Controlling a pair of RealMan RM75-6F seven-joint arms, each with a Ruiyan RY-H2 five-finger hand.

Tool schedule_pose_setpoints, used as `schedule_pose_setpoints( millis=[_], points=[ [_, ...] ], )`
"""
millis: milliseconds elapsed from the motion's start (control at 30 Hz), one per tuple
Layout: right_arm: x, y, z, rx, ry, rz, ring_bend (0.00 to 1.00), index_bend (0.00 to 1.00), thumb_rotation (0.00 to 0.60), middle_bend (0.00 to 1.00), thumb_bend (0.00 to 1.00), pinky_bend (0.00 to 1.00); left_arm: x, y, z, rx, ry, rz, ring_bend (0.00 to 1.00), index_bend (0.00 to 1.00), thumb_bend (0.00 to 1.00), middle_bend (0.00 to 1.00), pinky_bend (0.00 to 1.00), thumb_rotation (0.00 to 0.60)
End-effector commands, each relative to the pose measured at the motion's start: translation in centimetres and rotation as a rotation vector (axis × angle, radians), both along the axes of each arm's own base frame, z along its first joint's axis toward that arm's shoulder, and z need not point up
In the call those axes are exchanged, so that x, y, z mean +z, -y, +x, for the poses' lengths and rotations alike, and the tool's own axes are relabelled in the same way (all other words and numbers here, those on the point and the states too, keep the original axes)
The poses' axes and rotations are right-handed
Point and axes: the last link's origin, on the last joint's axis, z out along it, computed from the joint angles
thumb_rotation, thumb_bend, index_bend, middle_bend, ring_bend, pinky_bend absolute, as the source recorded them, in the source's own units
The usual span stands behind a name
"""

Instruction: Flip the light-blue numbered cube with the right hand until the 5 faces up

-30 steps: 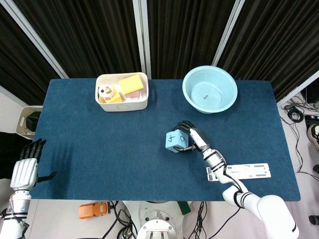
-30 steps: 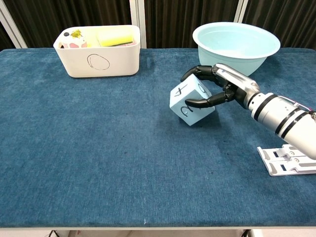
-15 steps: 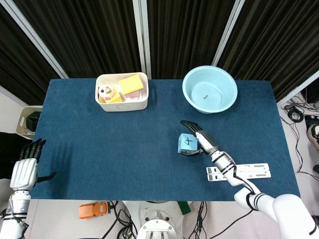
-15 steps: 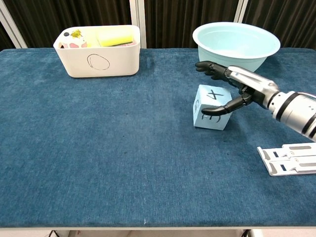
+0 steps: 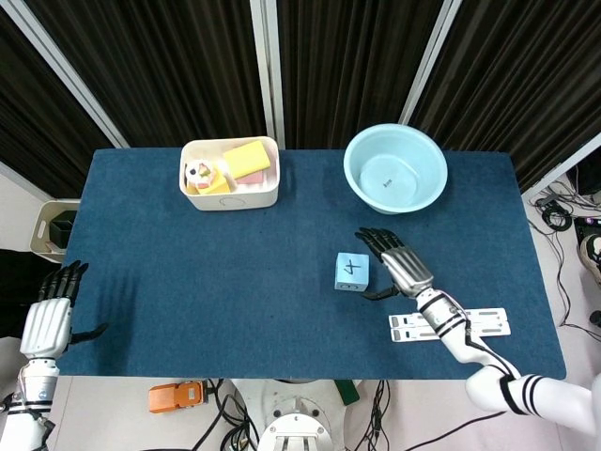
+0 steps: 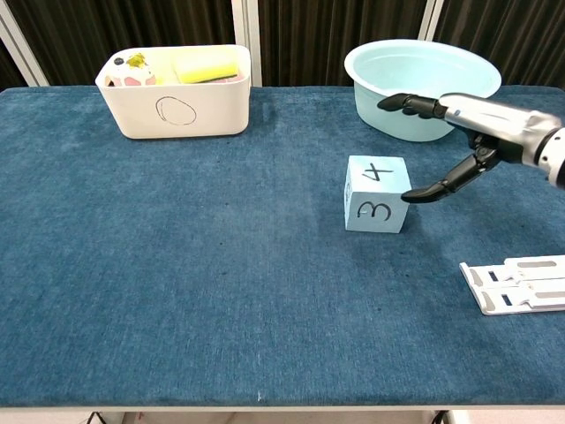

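The light-blue numbered cube (image 5: pixel 352 272) (image 6: pixel 377 193) sits flat on the blue table, right of centre. Its top face shows a 4 and its front face a 3. My right hand (image 5: pixel 399 265) (image 6: pixel 459 132) hovers just right of the cube with fingers spread and nothing in it. The thumb tip comes close to the cube's right edge in the chest view; contact cannot be told. My left hand (image 5: pixel 47 319) hangs open off the table's left front corner, seen only in the head view.
A white bin (image 5: pixel 230 174) (image 6: pixel 177 88) of toys stands at the back left. A light-blue bowl (image 5: pixel 395 169) (image 6: pixel 422 75) sits at the back right, just behind my right hand. A white flat bracket (image 5: pixel 451 325) (image 6: pixel 516 284) lies near the front right edge.
My right hand held the cube tilted, set it down flat farther right with the 4 on top, then let go and drew back to the right with fingers spread.
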Motion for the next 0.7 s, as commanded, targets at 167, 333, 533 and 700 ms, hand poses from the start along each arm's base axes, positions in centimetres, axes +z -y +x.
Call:
schedule_pose_setpoints(
  millis=[167,333,533,700],
  points=[
    [1.4,-0.8,3.8,-0.134,-0.227,-0.004,0.00,0.01,0.457,0.07,0.24,0.01,0.0,0.0,0.0,-0.006,0.001,0.004,0.00,0.01,0.01,0.00,0.00,0.600],
    [-0.4,-0.2,5.3,-0.159,-0.276,0.014,0.00,0.10,0.456,0.09,0.24,0.03,0.1,0.2,-0.2,-0.004,0.001,0.007,0.00,0.01,0.01,0.00,0.00,0.600],
    [-2.1,0.3,6.3,-0.176,-0.315,0.030,0.02,0.16,0.455,0.11,0.24,0.04,0.0,0.5,-0.5,0.007,0.003,0.005,0.00,0.01,0.01,0.00,0.00,0.600],
    [-3.4,0.9,6.8,-0.188,-0.358,0.032,0.05,0.23,0.456,0.16,0.24,0.05,0.0,0.6,-0.6,0.011,0.005,0.005,0.00,0.01,0.01,0.00,0.00,0.600]
  ],
)
